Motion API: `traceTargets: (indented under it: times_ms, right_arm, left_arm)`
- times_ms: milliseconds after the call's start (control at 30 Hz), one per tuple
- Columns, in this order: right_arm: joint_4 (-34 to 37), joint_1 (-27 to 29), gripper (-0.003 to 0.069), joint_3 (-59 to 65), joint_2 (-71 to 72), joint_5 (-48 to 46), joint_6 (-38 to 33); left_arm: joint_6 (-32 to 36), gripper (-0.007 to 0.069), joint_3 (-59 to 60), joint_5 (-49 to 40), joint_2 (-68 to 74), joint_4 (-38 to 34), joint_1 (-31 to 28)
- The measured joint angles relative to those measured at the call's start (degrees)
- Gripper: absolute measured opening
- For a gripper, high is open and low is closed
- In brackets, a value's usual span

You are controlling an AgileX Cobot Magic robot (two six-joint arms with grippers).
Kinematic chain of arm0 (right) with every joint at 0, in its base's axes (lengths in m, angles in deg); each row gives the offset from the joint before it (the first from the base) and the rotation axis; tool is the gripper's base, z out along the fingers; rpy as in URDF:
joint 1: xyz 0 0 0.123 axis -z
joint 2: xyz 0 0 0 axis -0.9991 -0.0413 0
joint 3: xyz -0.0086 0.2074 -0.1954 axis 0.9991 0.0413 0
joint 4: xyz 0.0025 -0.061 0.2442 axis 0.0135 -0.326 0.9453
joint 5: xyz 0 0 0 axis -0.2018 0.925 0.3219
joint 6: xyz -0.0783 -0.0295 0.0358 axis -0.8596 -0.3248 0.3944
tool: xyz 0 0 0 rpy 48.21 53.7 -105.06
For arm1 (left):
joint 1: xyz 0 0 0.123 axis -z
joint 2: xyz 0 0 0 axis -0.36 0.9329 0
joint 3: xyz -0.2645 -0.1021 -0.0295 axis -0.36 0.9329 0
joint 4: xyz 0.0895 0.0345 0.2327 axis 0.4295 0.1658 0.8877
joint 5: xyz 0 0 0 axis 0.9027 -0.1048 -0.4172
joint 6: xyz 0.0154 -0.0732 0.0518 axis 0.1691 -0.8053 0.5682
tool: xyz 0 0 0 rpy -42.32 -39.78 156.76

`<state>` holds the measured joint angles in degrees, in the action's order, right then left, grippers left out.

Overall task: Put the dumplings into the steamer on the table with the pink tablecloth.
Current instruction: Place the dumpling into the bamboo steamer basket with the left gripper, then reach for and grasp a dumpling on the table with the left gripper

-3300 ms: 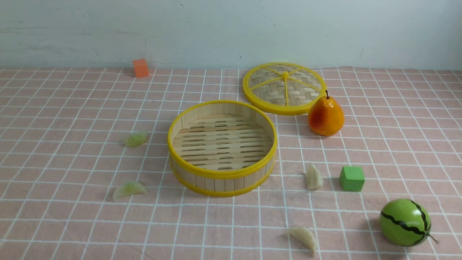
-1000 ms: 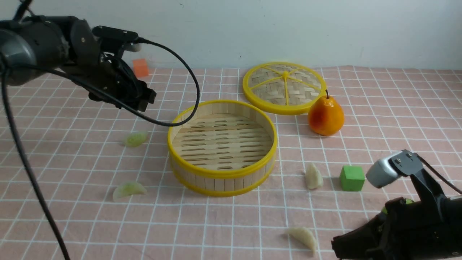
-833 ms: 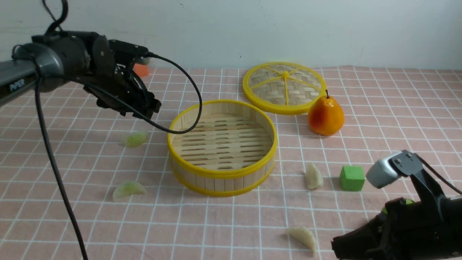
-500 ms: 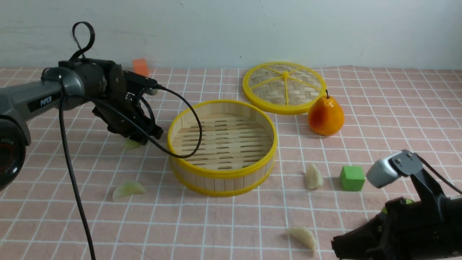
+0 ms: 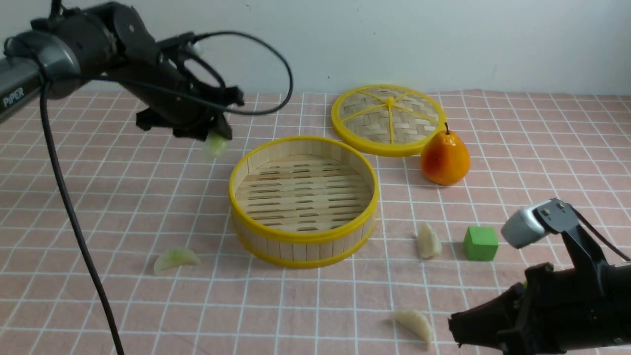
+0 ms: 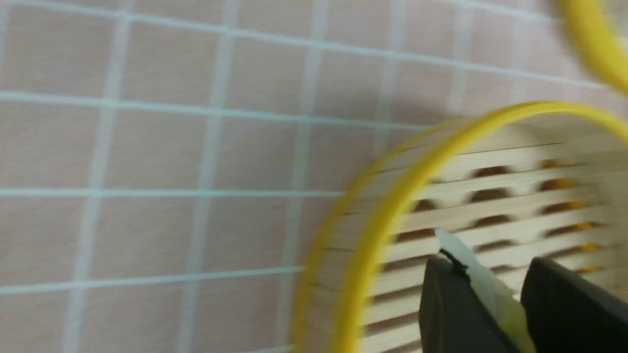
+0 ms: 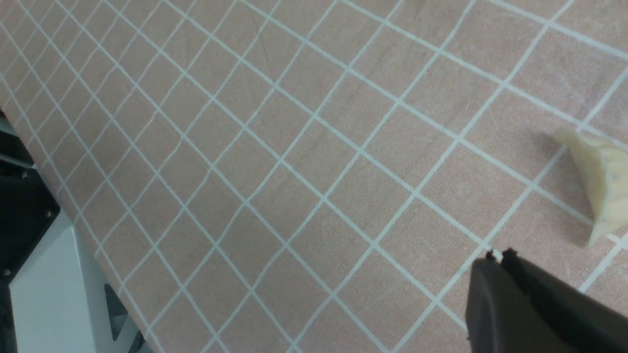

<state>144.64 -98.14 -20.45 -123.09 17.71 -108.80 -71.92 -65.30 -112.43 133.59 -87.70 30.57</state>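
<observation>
left arm comes in high from the left, and the left hand (image 5: 215,134) points down, pinched on a pale green dumpling (image 5: 216,146) that's up in the air by the steamer (image 5: 301,238), at its far-left rim. right hand (image 5: 456,331) sits low at the near right, tips pressed together, holding nothing. second green dumpling (image 5: 176,258) lies left of the steamer. cream dumpling (image 5: 428,241) is next to a green cube (image 5: 480,243), second cream dumpling (image 5: 415,323) just by the right hand. desk (image 5: 567,148) wears the pink tablecloth (image 5: 98,207), with a lid (image 5: 388,120) and pear (image 5: 444,159) further back, pale wall (image 5: 443,39) behind.
</observation>
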Motion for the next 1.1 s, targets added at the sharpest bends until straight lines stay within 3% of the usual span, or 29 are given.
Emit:
traceTargets:
  times_ms: [167,400,500,567,733,833,933,1100]
  right_arm:
    - [0.2,0.0,0.0012,0.0,0.0,0.1,0.0]
    - [0.4,0.0,0.0012,0.0,0.0,-1.1,0.0]
    - [0.4,0.0,0.0012,0.0,0.0,-1.3,-0.1]
    - [0.6,0.0,0.0012,0.0,0.0,-1.3,-0.1]
    - [0.8,0.0,0.0013,0.0,0.0,-1.3,-0.1]
    - [1.0,0.0,0.0014,0.0,0.0,-1.3,-0.1]
    - [1.0,0.0,0.0019,0.0,0.0,-1.2,-0.2]
    - [1.0,0.0,0.0021,0.0,0.0,-1.3,-0.2]
  left_arm:
    - [2.9,0.0178,-0.2,5.3,2.7,-3.6,4.9]
    - [-4.6,0.0185,0.1,11.2,10.6,2.2,7.7]
    - [-7.1,0.0254,0.1,11.6,10.5,3.8,7.7]
    - [-7.6,0.0354,0.1,11.1,9.1,4.7,7.7]
    - [-6.4,0.0472,0.1,2.1,0.4,11.7,7.7]
    - [-4.3,0.0477,0.1,-4.7,-4.4,15.6,7.7]
    - [0.7,0.0456,3.0,-18.9,-9.6,20.4,7.7]
    - [5.9,0.0412,13.4,-18.4,-8.8,22.2,7.7]
